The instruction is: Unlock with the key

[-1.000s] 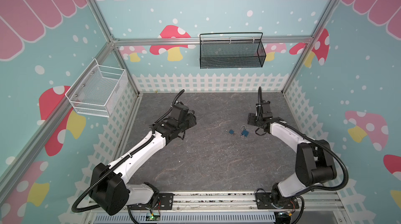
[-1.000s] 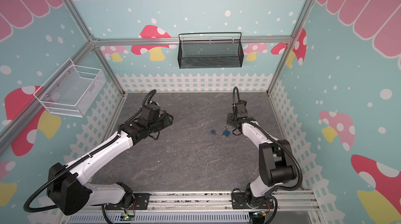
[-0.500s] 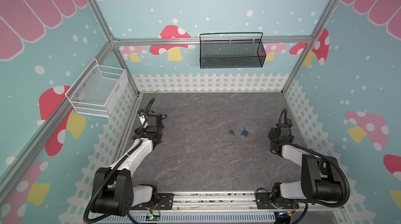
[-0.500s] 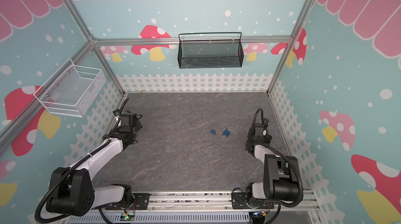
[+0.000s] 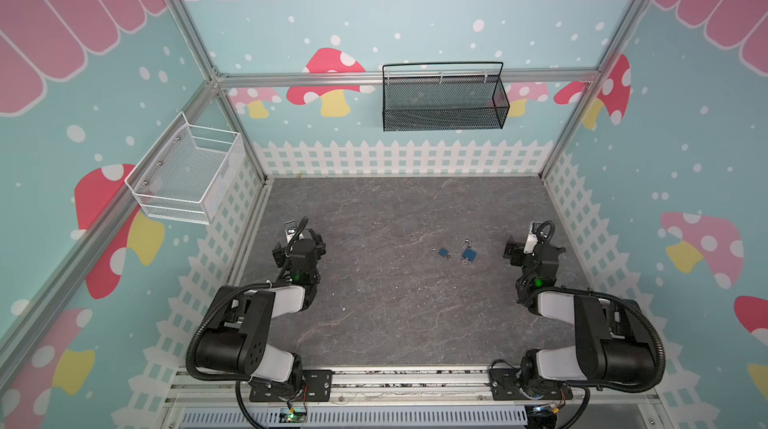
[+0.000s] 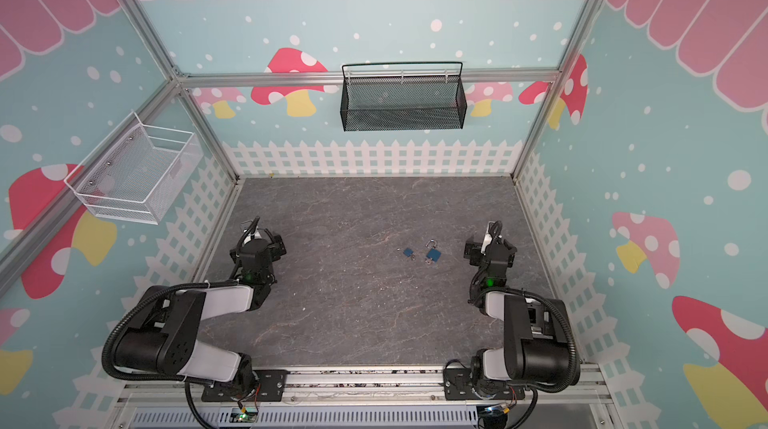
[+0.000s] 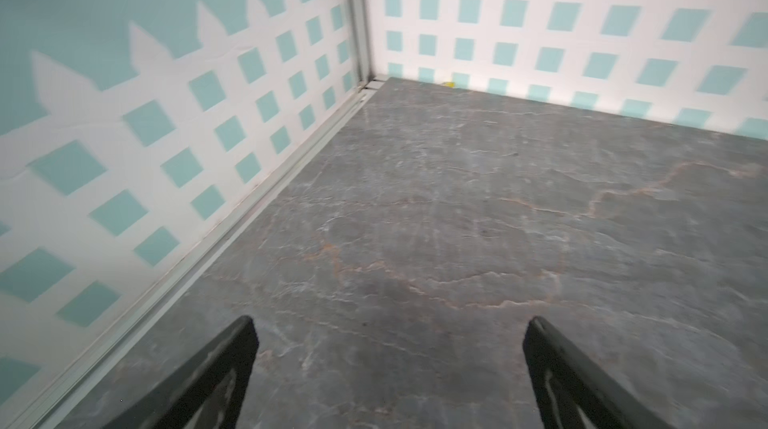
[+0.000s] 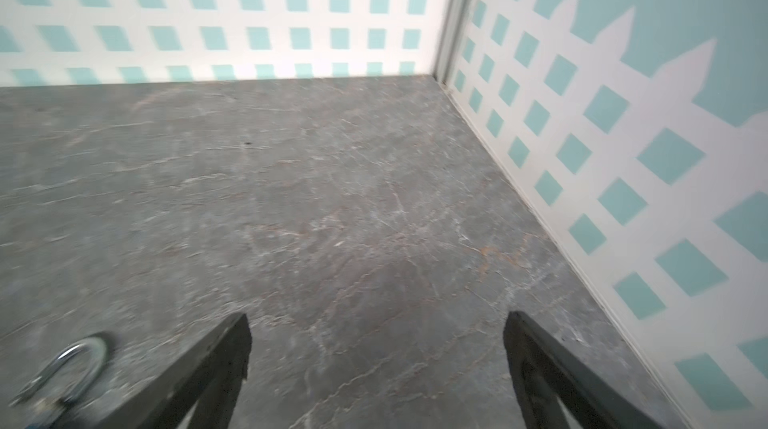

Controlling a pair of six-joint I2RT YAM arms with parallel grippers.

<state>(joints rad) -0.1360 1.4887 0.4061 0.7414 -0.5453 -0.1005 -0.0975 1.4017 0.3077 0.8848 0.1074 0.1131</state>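
Reaching for the loose padlock right of centre could skid it away, since left gripper and right gripper both gape empty, nothing pinning it.

padlock blurred, cut off at edge

Bright even light, blurred wrist views
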